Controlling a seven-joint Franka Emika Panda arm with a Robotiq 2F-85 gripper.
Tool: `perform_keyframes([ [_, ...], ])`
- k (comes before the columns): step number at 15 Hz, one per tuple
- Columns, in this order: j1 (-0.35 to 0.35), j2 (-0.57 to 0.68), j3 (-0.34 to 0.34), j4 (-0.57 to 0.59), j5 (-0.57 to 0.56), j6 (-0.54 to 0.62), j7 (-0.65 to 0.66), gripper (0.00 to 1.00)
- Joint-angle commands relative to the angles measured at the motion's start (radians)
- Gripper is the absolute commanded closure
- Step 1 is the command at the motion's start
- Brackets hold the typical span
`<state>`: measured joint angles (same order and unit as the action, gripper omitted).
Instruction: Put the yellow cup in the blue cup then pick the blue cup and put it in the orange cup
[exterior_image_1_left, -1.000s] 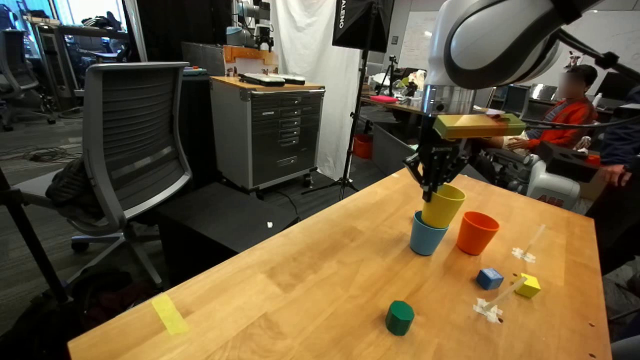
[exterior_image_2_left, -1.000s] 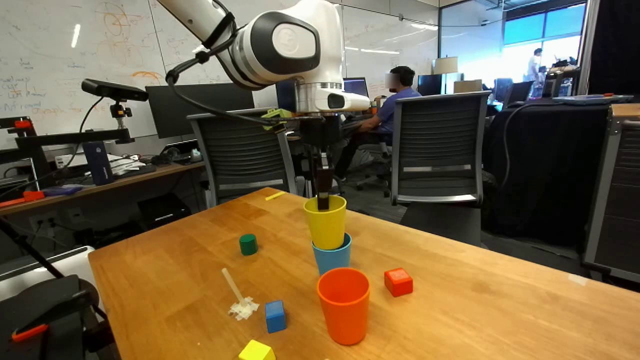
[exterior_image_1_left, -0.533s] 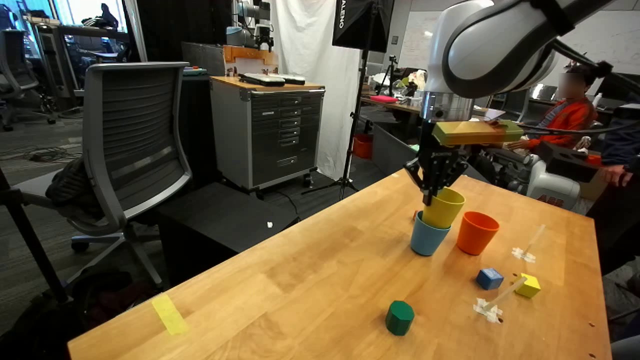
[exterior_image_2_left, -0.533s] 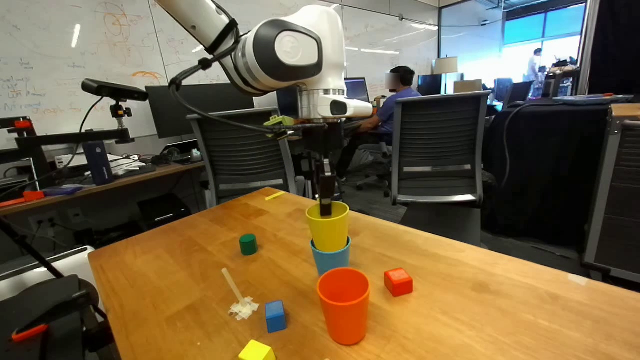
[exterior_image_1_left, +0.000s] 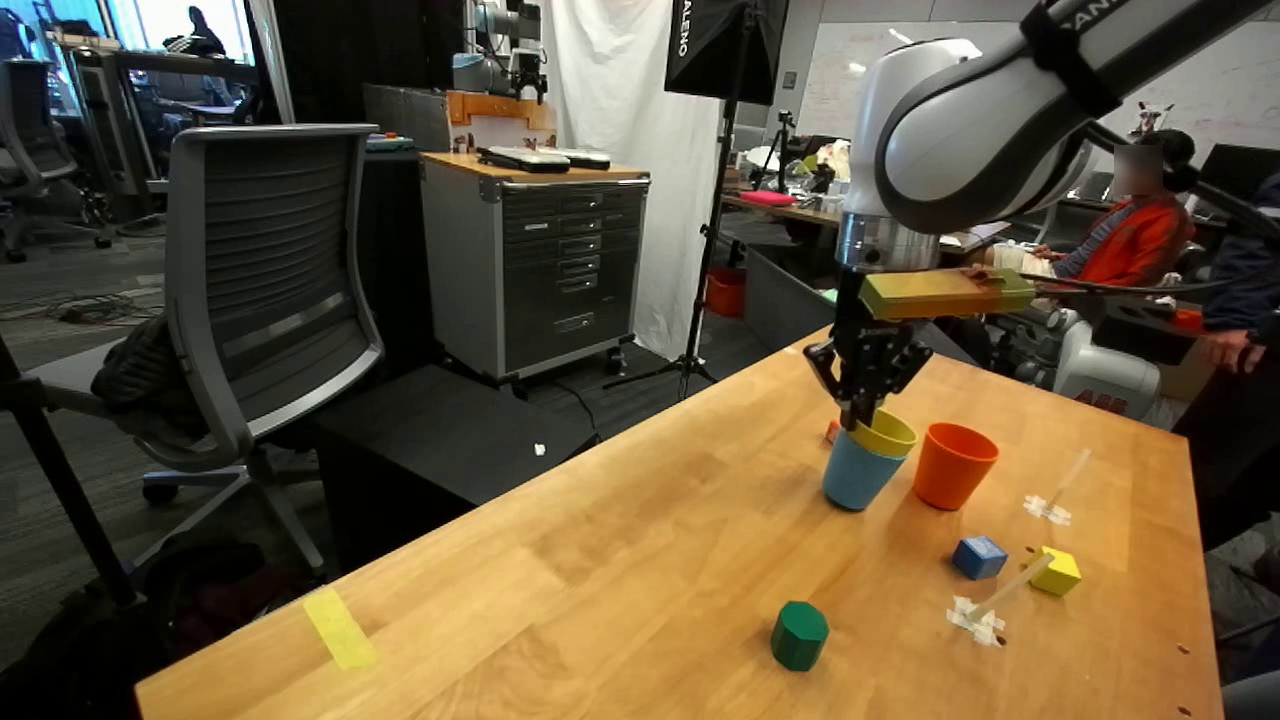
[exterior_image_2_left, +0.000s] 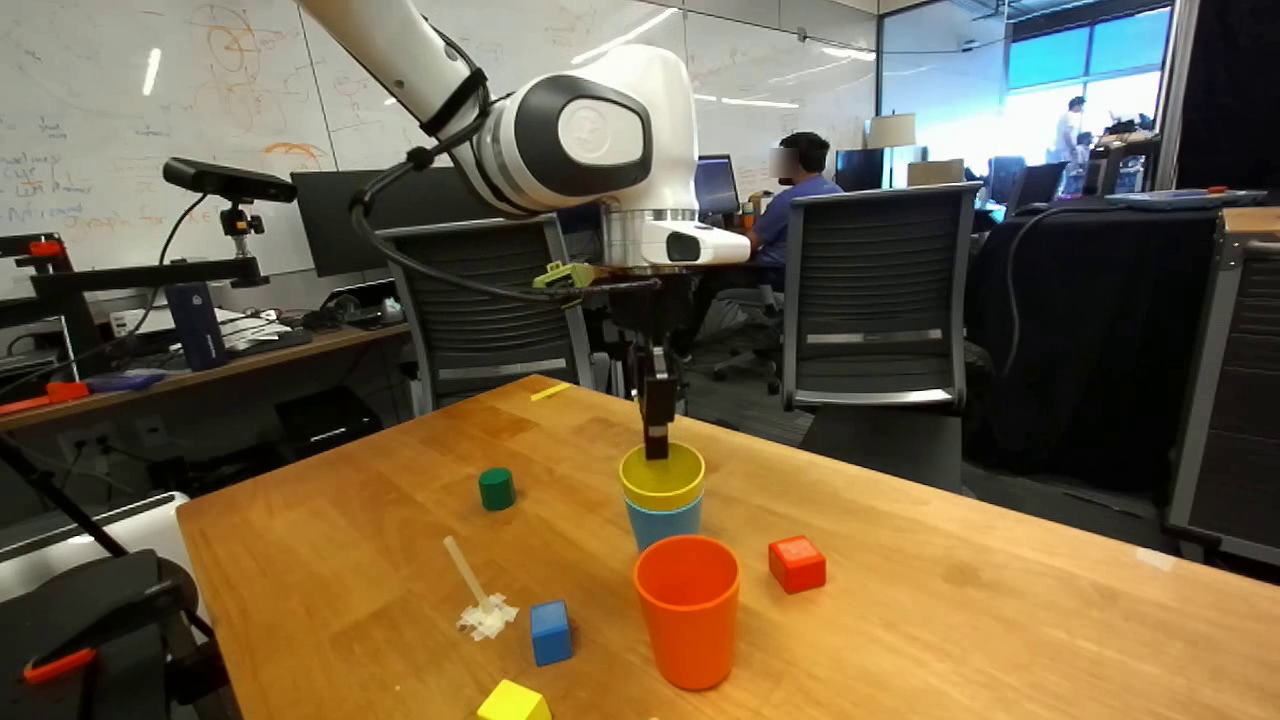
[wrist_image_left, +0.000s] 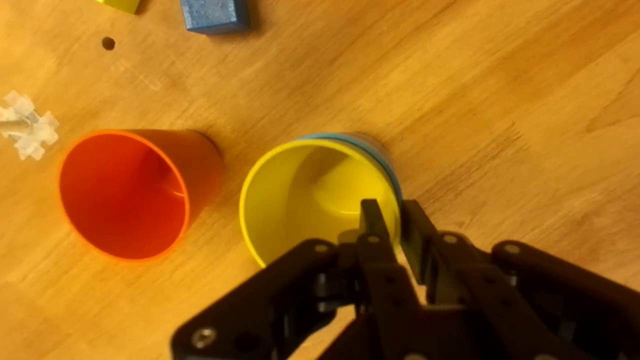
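Observation:
The yellow cup sits inside the blue cup, its upper part above the blue rim. The yellow cup hides the inside of the blue cup. In the wrist view the yellow cup covers all but a strip of the blue cup. My gripper is slightly open, one finger inside the yellow cup and one outside, with gaps beside the wall. It also shows in both exterior views. The orange cup stands upright and empty beside the blue cup, in both exterior views.
A red block lies near the cups. A blue block and a yellow block lie near a taped upright stick. Another taped stick stands past the orange cup. A green block stands further off.
The yellow cup has gone down deeper into the blue cup. My gripper has moved down too, but less than the cup, so its fingertips now sit nearer the yellow rim.

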<state>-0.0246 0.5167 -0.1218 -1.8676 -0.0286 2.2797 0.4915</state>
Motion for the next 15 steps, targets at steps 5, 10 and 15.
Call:
perform_keyframes([
  [5,0.018,-0.002,-0.013,0.009,0.013,0.015,0.003,0.22],
  [10,0.023,-0.003,-0.014,0.004,0.009,0.028,0.002,0.00],
  [15,0.024,0.008,-0.016,0.003,0.006,0.034,0.004,0.00],
])
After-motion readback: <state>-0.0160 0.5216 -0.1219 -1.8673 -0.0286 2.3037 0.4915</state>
